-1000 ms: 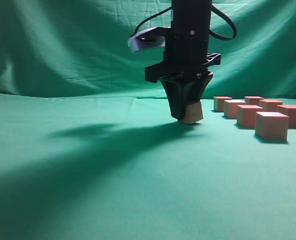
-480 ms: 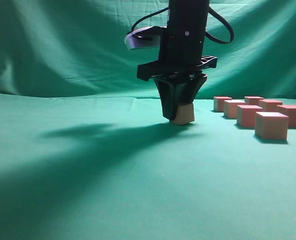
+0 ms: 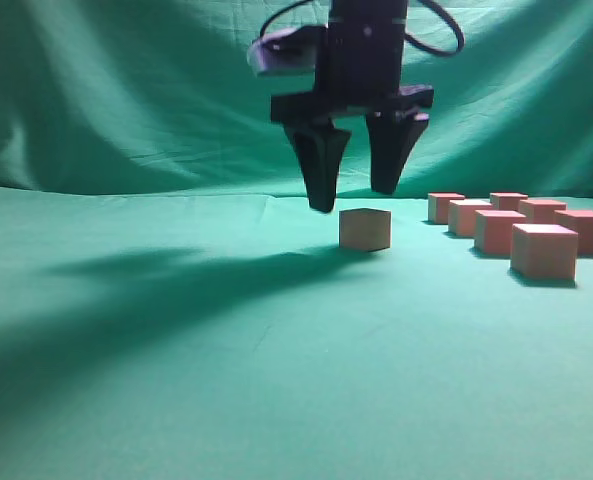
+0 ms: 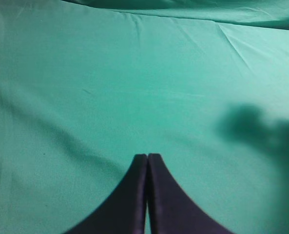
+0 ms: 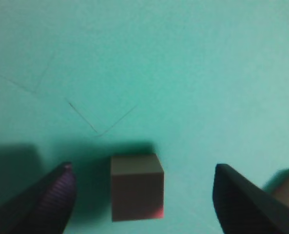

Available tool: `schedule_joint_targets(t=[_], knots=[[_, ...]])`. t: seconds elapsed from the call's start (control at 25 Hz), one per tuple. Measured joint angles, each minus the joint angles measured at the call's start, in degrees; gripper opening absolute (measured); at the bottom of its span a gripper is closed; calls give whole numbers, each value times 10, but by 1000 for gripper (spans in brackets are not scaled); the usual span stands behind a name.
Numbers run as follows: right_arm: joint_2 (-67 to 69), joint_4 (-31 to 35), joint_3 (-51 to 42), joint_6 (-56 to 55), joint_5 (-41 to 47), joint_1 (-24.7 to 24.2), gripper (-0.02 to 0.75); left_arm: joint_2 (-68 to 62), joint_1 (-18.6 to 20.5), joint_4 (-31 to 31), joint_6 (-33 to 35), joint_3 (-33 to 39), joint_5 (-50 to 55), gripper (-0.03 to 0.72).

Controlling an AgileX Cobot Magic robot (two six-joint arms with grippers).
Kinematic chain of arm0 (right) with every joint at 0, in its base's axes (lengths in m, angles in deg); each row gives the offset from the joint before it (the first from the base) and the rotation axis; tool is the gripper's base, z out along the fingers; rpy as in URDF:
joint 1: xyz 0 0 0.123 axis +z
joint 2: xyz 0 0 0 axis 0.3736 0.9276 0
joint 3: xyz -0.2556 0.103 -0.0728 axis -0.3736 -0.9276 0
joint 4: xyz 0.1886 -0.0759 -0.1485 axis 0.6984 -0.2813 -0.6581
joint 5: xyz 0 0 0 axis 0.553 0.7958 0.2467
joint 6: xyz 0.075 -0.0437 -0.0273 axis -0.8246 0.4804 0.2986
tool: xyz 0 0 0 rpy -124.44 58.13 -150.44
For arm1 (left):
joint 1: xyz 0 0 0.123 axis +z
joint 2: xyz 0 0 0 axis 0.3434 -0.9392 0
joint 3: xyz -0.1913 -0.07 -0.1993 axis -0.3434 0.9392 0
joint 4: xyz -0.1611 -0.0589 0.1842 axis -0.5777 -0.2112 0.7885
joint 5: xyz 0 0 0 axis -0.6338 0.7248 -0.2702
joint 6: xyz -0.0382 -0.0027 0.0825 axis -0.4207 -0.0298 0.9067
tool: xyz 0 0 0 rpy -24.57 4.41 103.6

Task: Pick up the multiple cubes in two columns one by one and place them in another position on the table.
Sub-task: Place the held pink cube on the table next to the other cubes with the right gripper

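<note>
A single tan cube (image 3: 365,229) rests on the green table (image 3: 226,350), apart from the others. My right gripper (image 3: 358,195) hangs open just above it, fingers spread wide and empty. In the right wrist view the same cube (image 5: 136,186) lies between the open fingertips (image 5: 142,183), touching neither. Several more cubes (image 3: 521,228) stand in two columns at the right. One of them shows at the right wrist view's edge (image 5: 288,189). My left gripper (image 4: 147,157) is shut and empty over bare cloth.
The draped green backdrop (image 3: 126,90) rises behind the table. The arm's shadow (image 3: 156,290) falls across the cloth to the left of the lone cube.
My right gripper has opened and let go of the cube. It has risen, and the cube now sits flat on the table, a little left of where it was a second ago.
</note>
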Motion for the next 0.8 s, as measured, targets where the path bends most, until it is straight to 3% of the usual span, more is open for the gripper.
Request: schedule_joint_targets(t=[0.24,0.44,0.6,0.8], knots=[[-3,-1,99,-7,76,0,528,0,0,0,0,0,0,0],[-55,-20,97,-50,83,0,528,0,0,0,0,0,0,0],[-162,-42,17,-105,83,-1,528,0,0,0,0,0,0,0],[-306,-45,-154,-170,85,-21,528,0,0,0,0,0,0,0]])
